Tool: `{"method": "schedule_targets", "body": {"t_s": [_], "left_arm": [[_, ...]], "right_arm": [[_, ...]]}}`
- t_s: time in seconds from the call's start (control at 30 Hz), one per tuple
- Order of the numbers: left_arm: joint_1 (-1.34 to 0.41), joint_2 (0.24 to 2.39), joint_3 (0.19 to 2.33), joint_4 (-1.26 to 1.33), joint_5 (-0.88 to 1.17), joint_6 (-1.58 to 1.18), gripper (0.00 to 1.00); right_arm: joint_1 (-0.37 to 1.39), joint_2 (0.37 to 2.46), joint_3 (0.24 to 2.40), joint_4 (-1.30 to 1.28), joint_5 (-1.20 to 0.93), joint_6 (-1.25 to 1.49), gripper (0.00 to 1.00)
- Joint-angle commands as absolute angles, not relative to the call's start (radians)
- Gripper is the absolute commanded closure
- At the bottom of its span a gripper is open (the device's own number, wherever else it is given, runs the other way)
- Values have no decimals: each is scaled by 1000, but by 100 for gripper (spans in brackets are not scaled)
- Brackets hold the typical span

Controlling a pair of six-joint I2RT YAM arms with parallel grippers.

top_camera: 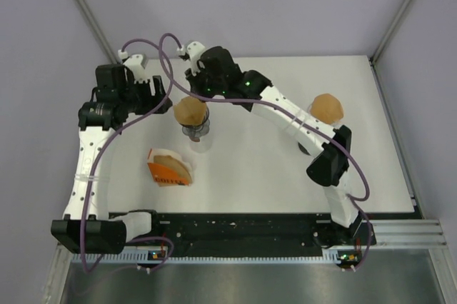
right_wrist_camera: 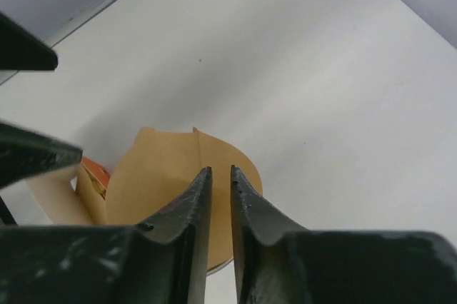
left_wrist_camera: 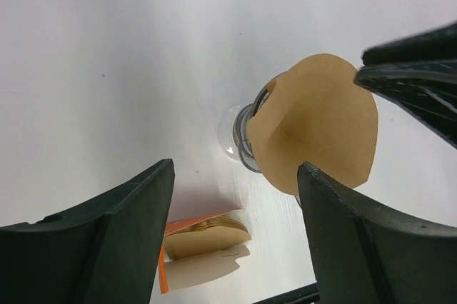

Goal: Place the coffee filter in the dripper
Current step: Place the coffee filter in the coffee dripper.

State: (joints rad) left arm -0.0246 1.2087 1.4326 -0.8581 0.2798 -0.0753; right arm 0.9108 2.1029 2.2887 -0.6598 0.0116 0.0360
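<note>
- coffee filter (top_camera: 190, 110): brown paper, on top of the dripper (top_camera: 196, 131), mid-left of the white surface (top_camera: 271, 175). The paper spreads wider than the dripper's mouth. How deep it sits cannot be told.
- left wrist view: filter (left_wrist_camera: 321, 129) fans up and out of the dark ringed dripper (left_wrist_camera: 245, 140), which stands on a clear base.
- right pincer (top_camera: 196, 90): reaches over from the far side, directly above the filter. In its own view the pincer (right_wrist_camera: 220, 172) is narrow, with a slim slit between the fingers (right_wrist_camera: 189, 208). The tips lie over the filter's (right_wrist_camera: 157, 175) upper edge and brown paper shows through the slit. It does not look clamped, and whether it touches the paper cannot be told.
- left pincer (top_camera: 166, 98): just left of the filter, at about its height. In its own view the pincer (left_wrist_camera: 235, 168) is wide, with nothing between the fingers (left_wrist_camera: 114, 236). The filter and dripper lie beyond the tips, toward the right finger and apart from it.
- orange filter pack (top_camera: 170, 168): lies on the surface nearer the arm bases than the dripper, with pale filters showing in it. It also shows under the left pincer (left_wrist_camera: 203, 243).
- second brown rounded thing (top_camera: 326, 108): far right of the surface, beside the right arm's elbow. What it is cannot be told.
</note>
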Motion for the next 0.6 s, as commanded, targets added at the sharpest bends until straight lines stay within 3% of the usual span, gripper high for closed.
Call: {"method": "schedule_targets", "body": {"t_s": [0.0, 0.03, 0.27, 0.57], "left_arm": [[37, 1175, 1401, -779, 318, -161, 25], [40, 1172, 1382, -767, 318, -179, 25], [46, 1172, 1279, -713, 379, -301, 25], [43, 1189, 1203, -655, 422, -359, 31]], "right_arm": [[942, 2022, 2211, -610, -32, 6, 96], [945, 2031, 2201, -624, -32, 17, 100], [962, 2180, 2356, -831, -41, 63, 100], [963, 2299, 2425, -853, -14, 60, 100]]}}
